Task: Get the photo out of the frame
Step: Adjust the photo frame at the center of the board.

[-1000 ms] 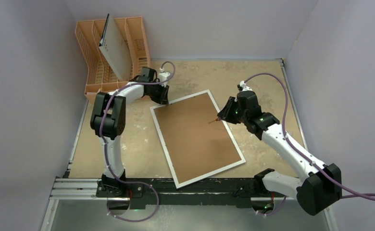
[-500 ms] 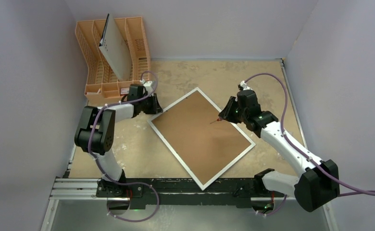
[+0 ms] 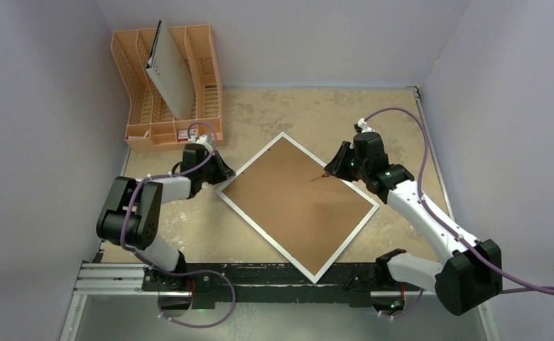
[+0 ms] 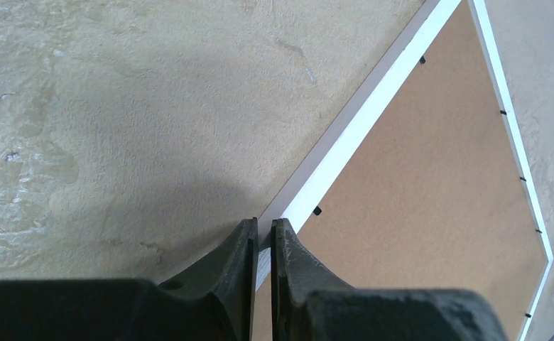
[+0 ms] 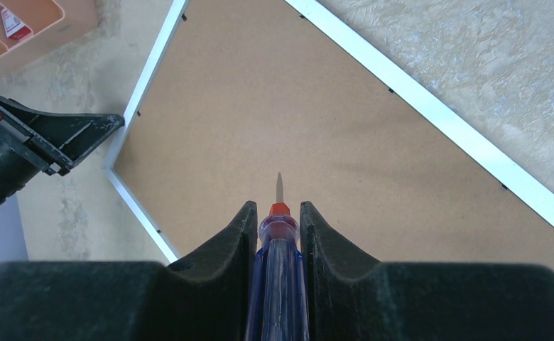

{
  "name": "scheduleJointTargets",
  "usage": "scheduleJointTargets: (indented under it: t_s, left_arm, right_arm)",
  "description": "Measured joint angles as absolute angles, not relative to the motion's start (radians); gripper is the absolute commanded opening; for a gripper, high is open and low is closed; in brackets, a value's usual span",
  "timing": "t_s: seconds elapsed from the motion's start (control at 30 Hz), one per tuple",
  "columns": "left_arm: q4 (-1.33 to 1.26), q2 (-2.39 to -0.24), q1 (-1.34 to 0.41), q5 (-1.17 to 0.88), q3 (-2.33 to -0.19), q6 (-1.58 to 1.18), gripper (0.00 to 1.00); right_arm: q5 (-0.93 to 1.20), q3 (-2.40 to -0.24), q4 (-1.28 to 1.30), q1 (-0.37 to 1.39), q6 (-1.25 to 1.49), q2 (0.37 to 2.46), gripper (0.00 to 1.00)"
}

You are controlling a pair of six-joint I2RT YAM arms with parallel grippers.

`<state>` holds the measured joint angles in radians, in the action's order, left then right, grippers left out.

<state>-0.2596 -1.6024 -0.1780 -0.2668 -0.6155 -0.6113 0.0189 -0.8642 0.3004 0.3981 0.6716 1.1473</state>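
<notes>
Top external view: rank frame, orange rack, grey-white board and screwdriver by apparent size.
Largest to smallest:
1. frame
2. orange rack
3. grey-white board, tilted, so foreshortened
4. screwdriver, only its tip showing

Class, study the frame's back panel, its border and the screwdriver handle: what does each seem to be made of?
Back panel: probably fibreboard, matte brown with no visible grain. Border: smooth white finish; painted wood or plastic, unclear which. Screwdriver handle: glossy translucent blue, so likely plastic.
</notes>
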Motion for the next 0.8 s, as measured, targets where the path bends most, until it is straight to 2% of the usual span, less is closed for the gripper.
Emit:
scheduleJointTargets:
  t_s: [0.13, 0.23, 0.47, 0.67, 0.8]
  left_arm:
    - [-0.248, -1.59, -0.179, -0.264, -0.614, -0.606, 0.24]
    - [-0.173, -1.563, -0.184, -0.248, -0.632, -0.568, 0.35]
    - [0.1, -1.564, -0.227, -0.242, -0.838, -0.353, 0.42]
    - [0.163, -1.755, -0.32, -0.301, -1.197, -0.148, 0.43]
    - [0.223, -1.891, -0.352, -0.324, -1.328, -0.055, 0.45]
  right_arm:
    - [0.023, -0.864, 0.3, 0.398, 0.67, 1.147, 0.0]
    - [0.027, -0.864, 0.3, 0.397, 0.669, 1.147, 0.0]
    - [0.041, -0.864, 0.3, 0.392, 0.662, 1.147, 0.0]
    - [0.046, -0.864, 0.3, 0.392, 0.663, 1.147, 0.0]
    - [0.049, -0.864, 0.3, 0.392, 0.663, 1.147, 0.0]
